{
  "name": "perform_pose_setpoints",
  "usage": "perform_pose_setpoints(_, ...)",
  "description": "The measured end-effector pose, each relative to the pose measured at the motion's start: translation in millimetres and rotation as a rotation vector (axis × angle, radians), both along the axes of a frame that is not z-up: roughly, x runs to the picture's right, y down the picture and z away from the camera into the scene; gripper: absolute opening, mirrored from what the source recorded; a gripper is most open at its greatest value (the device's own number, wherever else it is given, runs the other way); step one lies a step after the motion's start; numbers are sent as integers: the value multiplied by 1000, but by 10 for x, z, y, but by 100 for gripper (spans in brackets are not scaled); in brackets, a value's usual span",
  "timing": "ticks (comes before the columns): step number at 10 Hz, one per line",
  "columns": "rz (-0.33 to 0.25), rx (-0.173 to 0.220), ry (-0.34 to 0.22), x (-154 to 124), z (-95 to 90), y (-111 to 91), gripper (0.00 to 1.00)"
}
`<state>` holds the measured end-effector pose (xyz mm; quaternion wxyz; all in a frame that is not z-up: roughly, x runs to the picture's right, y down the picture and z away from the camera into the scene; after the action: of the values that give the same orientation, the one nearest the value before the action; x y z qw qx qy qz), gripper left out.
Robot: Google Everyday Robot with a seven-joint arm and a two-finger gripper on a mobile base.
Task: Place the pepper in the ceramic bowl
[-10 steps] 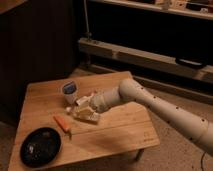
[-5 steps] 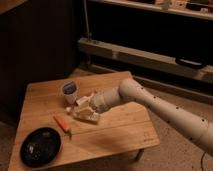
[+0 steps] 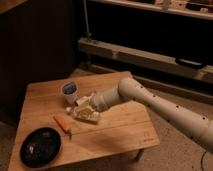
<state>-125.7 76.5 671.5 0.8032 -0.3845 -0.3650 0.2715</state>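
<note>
The pepper (image 3: 63,122), small and orange-red with a thin dark stem, lies on the wooden table (image 3: 120,130) left of centre. The ceramic bowl (image 3: 40,146), a wide shallow black dish, sits at the table's front left corner, just below and left of the pepper. My gripper (image 3: 82,111), white and boxy at the end of the white arm (image 3: 150,102), hovers well above the table just right of and slightly behind the pepper. It holds nothing that I can see.
A small white cup with a blue top (image 3: 69,91) stands behind the gripper. The arm reaches in from the right across the table. A dark cabinet and a low metal rail (image 3: 145,57) lie behind the table.
</note>
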Motion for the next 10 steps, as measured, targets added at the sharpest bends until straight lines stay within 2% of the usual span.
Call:
perform_pose_setpoints(1, -44, 7, 56, -25, 42, -76, 4)
perform_pose_setpoints(2, -60, 20, 76, -44, 66, -116, 4)
perform_pose_setpoints(4, -54, 49, 52, -117, 65, -91, 4)
perform_pose_setpoints(5, -46, 72, 20, -199, 75, 17, 4)
perform_pose_setpoints(7, -43, 90, 0, -315, 132, 146, 4)
perform_pose_setpoints(8, -50, 110, 2, -445, 197, 242, 4)
perform_pose_setpoints(10, -50, 127, 27, -553, 366, 403, 4)
